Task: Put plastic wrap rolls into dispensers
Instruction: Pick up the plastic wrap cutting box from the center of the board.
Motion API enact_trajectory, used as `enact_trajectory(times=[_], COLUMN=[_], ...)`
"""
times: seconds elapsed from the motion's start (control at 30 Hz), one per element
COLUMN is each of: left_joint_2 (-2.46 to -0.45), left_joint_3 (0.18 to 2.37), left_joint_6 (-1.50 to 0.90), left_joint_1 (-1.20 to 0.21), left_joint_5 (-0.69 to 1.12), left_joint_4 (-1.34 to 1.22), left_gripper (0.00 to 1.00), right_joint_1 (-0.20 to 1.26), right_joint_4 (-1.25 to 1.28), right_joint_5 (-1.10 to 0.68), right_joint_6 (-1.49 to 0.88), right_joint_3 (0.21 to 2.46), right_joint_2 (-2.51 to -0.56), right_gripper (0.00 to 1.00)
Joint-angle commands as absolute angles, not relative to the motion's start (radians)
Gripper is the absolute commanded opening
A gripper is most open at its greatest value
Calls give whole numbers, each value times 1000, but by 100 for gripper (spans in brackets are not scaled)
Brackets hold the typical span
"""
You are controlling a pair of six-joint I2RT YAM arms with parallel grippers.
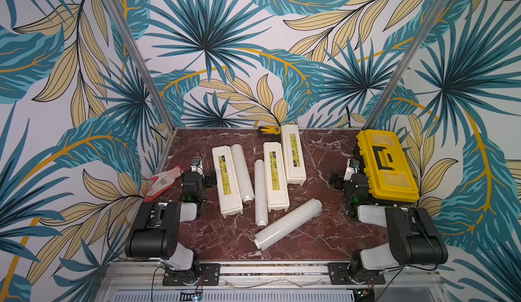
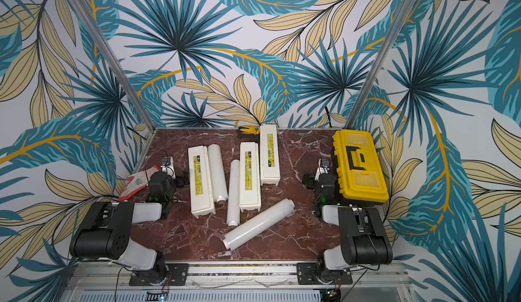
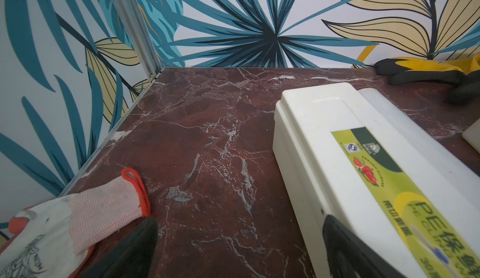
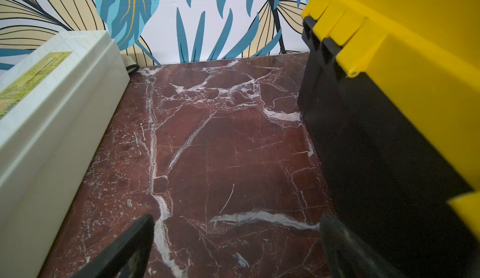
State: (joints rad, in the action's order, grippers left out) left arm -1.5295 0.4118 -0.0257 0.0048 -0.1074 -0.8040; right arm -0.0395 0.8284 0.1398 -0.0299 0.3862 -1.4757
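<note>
Three cream dispensers lie with lids shut in both top views: left (image 1: 227, 180), middle (image 1: 275, 175) and back (image 1: 293, 154). One plastic wrap roll (image 1: 242, 172) lies against the left dispenser. A second roll (image 1: 260, 192) lies beside the middle one, and a third (image 1: 287, 223) lies slanted near the front. My left gripper (image 1: 210, 180) (image 3: 239, 222) stands open and empty beside the left dispenser (image 3: 337, 139). My right gripper (image 1: 335, 182) (image 4: 237, 218) is open and empty, between the back dispenser (image 4: 52, 108) and the toolbox.
A yellow-black toolbox (image 1: 387, 165) (image 4: 389, 82) stands shut at the right, close to the right arm. A red-and-white glove (image 1: 163, 180) (image 3: 78, 217) lies at the left edge by the left gripper. A yellow-black glove (image 1: 269, 130) lies at the back wall. Patterned walls enclose the marble table (image 1: 318, 238).
</note>
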Motion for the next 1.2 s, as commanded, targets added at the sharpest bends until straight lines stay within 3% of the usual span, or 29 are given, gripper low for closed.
enact_trajectory(times=[0.0, 1.0, 1.17], left_joint_2=[-1518, -1494, -1346], left_joint_3=[416, 435, 619], left_joint_6=[-26, -18, -61], left_joint_1=[9, 18, 18], left_joint_5=[-87, -71, -115], left_joint_4=[-811, -806, -427], left_gripper=[99, 100, 100], right_joint_1=[-41, -41, -32], right_joint_4=[811, 778, 488], right_joint_5=[135, 124, 67], right_joint_6=[-41, -36, -34], right_joint_3=[398, 396, 492], right_joint_2=[-1473, -1418, -1313], right_gripper=[99, 99, 99])
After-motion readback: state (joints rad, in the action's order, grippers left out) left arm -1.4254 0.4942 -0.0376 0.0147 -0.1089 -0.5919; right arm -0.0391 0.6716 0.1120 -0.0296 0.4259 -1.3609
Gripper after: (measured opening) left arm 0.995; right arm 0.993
